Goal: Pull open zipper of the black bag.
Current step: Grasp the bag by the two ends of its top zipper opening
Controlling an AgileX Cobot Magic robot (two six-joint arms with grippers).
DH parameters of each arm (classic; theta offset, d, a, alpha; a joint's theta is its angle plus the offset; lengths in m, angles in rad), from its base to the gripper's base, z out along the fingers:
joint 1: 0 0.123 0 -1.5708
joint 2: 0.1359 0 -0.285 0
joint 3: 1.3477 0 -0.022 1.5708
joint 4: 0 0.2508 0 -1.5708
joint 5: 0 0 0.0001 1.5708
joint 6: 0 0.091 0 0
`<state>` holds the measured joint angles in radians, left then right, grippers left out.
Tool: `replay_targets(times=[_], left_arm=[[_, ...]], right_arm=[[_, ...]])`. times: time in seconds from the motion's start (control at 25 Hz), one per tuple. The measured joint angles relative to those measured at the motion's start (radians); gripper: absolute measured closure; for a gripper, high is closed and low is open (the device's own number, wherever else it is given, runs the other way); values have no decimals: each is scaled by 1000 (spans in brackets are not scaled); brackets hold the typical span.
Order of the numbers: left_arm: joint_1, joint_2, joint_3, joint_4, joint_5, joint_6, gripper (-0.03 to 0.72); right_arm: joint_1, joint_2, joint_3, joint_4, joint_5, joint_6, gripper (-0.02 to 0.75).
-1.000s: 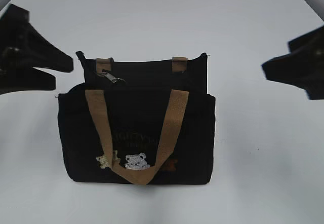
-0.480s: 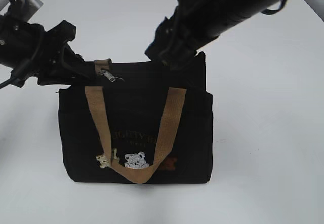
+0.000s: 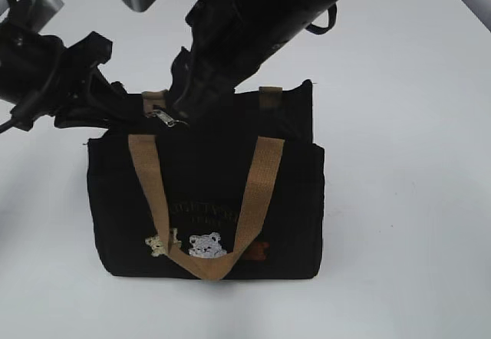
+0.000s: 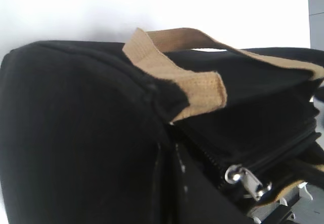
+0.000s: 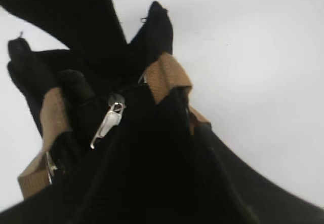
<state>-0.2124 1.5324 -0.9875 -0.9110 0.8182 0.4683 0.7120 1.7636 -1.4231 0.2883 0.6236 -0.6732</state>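
The black bag (image 3: pixel 205 201) stands upright on the white table (image 3: pixel 399 201), its front facing the camera. A tan handle (image 3: pixel 207 201) hangs in a loop down the front, and small bear patches (image 3: pixel 205 245) sit near the bottom under faint lettering. Along the top, toward the bag's left end, lies the zipper (image 3: pixel 165 116), its silver pull tab just beside a tan strap loop (image 3: pixel 156 100).

The left claw (image 3: pixel 115 109) comes in from the left edge at the bag's top corner, jaws closed; dark on dark, whether it pinches fabric cannot be told. The right claw (image 3: pixel 180 109) reaches across the middle and ends right at the pull tab, its arm hiding part of the back edge of the bag. Its jaws cannot be made out.

A second ago the left claw was already close beside the bag's top left corner and the right one hung well apart from the bag; half a second ago the right one stood over the bag's right half.

The left wrist view shows the zipper teeth and ring clasp (image 4: pixel 249 179) up close. The right wrist view shows the tab (image 5: pixel 107 120) hanging free, a dark finger (image 5: pixel 81 92) just beside it.
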Motion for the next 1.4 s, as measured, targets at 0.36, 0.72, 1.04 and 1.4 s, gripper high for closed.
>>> replay_targets(times=[0.36,0.72,1.04,1.4], left_arm=[[0,-47,0,13,0,1,691],[0,-49,0,11,-1,4,691],[0,-49,0,9,-2,4,691],[0,-49,1,9,-4,4,691]], right_arm=[[22,7,-4,-1,68,-7,433],[26,-89,-5,15,93,-7,442],[26,-34,-6,117,141,-60,468],[26,19,-6,71,129,-79,513]])
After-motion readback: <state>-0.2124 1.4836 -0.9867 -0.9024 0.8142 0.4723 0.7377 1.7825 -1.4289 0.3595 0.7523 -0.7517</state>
